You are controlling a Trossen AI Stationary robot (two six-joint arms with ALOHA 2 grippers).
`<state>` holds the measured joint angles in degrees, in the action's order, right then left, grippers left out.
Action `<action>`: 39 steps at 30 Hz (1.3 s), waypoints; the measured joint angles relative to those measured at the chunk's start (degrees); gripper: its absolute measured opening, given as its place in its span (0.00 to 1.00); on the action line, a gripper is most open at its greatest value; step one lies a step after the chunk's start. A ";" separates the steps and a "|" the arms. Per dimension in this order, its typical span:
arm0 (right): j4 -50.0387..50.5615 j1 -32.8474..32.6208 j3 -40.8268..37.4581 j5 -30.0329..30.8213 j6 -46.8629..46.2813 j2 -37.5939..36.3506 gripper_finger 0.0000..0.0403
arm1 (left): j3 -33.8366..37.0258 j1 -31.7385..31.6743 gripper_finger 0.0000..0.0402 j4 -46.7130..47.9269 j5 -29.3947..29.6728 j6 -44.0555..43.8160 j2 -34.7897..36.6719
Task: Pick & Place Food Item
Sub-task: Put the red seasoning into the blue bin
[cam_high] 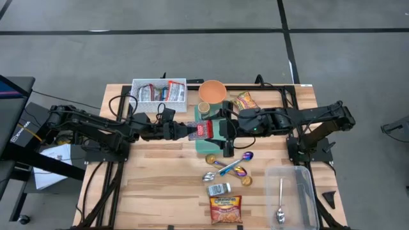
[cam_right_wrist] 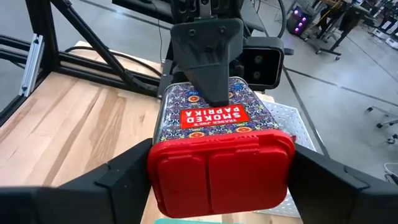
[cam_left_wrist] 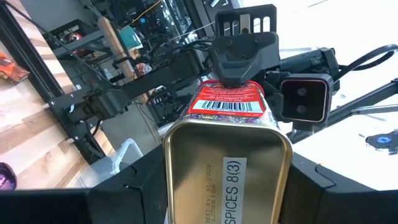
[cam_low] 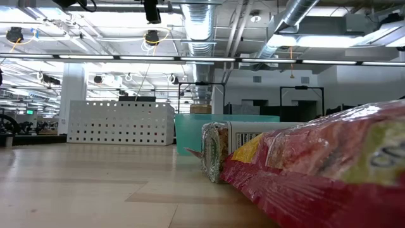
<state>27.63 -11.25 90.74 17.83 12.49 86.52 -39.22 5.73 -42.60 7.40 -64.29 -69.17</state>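
Mid-air handover: L gripper [cam_high: 192, 131] clamps tin [cam_high: 204, 130] at base, R gripper [cam_high: 220, 130] clamps its red-lid end; early L release drops tin.

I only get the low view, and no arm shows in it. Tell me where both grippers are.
Observer: Over the middle of the table, the left gripper and the right gripper face each other.
Operator: Say what sits between them.
Observer: A smoked paprika tin, lying level, its red lid toward the right gripper.
Operator: Report who holds it.
Observer: The left gripper is clamped on the tin's gold bottom end, the right gripper on its red-lid end.
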 joint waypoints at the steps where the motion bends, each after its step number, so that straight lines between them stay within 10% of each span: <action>1: 0.15 0.00 0.00 0.01 -0.61 0.00 0.76 | -0.04 0.01 0.55 0.38 0.38 0.10 0.00; 7: 2.71 0.18 0.00 0.03 -4.87 0.02 0.76 | -0.11 -0.04 0.95 6.89 -1.64 3.45 0.04; 19: 19.43 4.79 0.07 -1.42 -12.32 -1.49 0.76 | 0.02 2.68 0.81 14.44 -33.76 16.02 0.55; 26: 27.70 10.35 1.16 -7.61 -14.64 -0.53 0.76 | -0.11 3.62 0.62 6.46 -32.24 19.12 3.25; 35: 36.47 15.33 4.25 -13.52 -12.41 7.93 0.76 | -0.16 0.38 0.08 8.92 -26.72 33.31 11.25; 39: 42.74 16.59 12.61 -13.73 -12.43 15.78 0.76 | -0.17 -2.41 0.03 15.64 -21.55 36.77 16.66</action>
<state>70.37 5.34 103.35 4.10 0.06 102.30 -39.39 3.32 -26.96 -14.14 -27.52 -52.51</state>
